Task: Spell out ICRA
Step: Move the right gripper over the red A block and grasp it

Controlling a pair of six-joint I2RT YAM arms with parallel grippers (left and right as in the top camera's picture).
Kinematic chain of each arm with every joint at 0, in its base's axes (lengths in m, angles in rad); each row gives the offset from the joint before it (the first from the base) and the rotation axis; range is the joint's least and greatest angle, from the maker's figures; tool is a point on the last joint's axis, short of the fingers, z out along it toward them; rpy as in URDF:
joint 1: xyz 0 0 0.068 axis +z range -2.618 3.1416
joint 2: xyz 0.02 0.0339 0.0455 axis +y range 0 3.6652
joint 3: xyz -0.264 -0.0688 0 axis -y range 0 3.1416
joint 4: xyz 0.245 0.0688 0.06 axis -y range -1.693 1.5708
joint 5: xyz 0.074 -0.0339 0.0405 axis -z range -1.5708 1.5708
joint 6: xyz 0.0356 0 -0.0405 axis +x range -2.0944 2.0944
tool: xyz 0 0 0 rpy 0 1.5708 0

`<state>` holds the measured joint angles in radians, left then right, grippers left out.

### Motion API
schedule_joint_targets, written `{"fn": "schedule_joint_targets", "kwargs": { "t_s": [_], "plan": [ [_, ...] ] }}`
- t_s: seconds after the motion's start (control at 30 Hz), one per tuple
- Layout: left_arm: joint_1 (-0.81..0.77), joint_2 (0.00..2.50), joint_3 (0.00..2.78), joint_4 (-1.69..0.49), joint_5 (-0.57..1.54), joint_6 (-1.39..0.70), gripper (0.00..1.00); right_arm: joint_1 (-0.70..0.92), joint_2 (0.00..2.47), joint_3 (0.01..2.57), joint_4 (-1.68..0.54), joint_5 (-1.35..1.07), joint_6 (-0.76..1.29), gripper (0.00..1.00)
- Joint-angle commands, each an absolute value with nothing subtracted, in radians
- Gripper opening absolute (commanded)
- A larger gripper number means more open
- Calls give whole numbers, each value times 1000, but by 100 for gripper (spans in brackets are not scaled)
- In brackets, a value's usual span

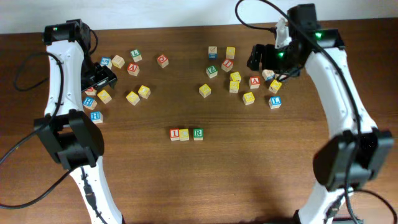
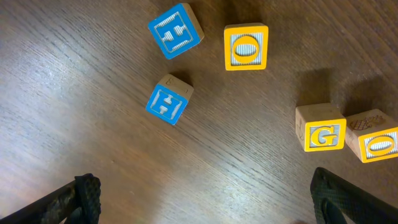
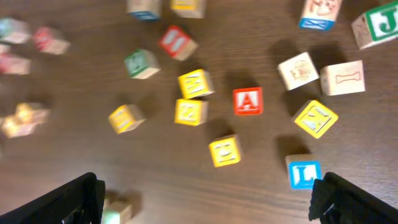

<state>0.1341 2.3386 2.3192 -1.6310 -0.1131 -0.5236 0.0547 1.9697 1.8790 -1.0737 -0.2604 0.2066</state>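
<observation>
Even overhead light, soft shadows; right wrist view blurred leftward

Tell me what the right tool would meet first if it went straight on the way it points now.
Probably the yellow block ahead of the open right tool, with the red A block beyond it; depth is unclear, so it might reach bare table first.

Red I [image 1: 175, 134], yellow C [image 1: 185, 134] and green R [image 1: 198, 133] sit in a row mid-worktop [image 1: 249, 174]. Red A [image 3: 247, 101] is face-up, well off right.

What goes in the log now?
row: red wooden I cube, yellow cube, green R cube | loose: red A cube
</observation>
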Motion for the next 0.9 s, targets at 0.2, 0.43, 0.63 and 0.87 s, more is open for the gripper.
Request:
{"fn": "schedule_joint_targets", "kwargs": {
  "t_s": [0.2,0.43,0.63,0.87],
  "plan": [
    [140,2341,2335,-1633,-128,-522,99,61,2055,1905,-1008,-84,217,85],
    [140,2341,2335,-1633,-128,-522,99,139,2163,1900,-956,40,83,80],
    [140,2341,2335,-1633,-128,-522,99,150,2232,1900,-930,62,82,80],
    [140,2341,2335,-1633,-128,-522,99,150,2280,1898,-927,50,82,76]
  ]
}}
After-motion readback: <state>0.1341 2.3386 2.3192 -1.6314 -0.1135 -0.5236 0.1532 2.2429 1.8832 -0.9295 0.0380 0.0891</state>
